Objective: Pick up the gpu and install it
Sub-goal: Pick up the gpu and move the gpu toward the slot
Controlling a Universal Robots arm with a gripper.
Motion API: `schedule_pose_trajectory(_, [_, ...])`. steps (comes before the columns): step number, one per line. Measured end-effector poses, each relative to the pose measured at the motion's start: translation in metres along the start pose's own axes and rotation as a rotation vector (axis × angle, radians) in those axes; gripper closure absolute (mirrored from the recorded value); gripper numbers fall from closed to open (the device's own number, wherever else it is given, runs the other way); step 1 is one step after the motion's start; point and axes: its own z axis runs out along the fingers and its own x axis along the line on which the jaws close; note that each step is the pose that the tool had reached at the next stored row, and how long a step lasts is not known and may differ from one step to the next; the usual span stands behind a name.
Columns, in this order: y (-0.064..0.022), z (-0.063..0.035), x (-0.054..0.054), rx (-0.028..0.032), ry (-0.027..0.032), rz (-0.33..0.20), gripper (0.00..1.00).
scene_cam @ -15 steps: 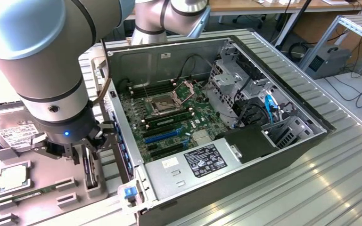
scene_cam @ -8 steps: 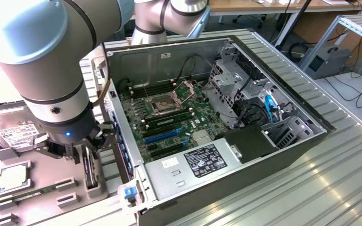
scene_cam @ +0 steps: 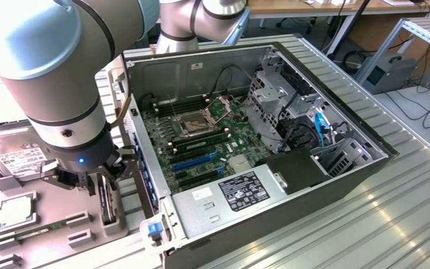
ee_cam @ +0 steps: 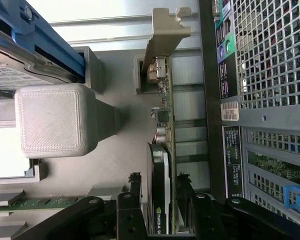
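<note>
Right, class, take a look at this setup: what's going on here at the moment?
A robot arm has its gripper down over a graphics card that stands on edge in a slot of a gray parts tray, beside an open computer case. The fingers are open, one on each side of the card, and have not closed on it. The card is not yet picked up or fitted into the case. A hard drive also sits on the tray.

One gpu [ee_cam: 160, 185], one computer case [scene_cam: 297, 224], one hard drive [scene_cam: 9, 156]
</note>
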Motion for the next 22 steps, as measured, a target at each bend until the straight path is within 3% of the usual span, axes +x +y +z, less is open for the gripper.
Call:
schedule_pose_trajectory(9, [0.0030, 0.0000, 0.0002, 0.0001, 0.0001, 0.000, 0.58])
schedule_pose_trajectory(11, [0.0030, 0.0000, 0.0002, 0.0001, 0.0001, 0.000, 0.60])
schedule_pose_trajectory(12, [0.0030, 0.0000, 0.0002, 0.0001, 0.0001, 0.000, 0.67])
schedule_pose_trajectory(22, [0.0030, 0.0000, 0.0010, 0.0000, -0.0003, 0.000, 0.67])
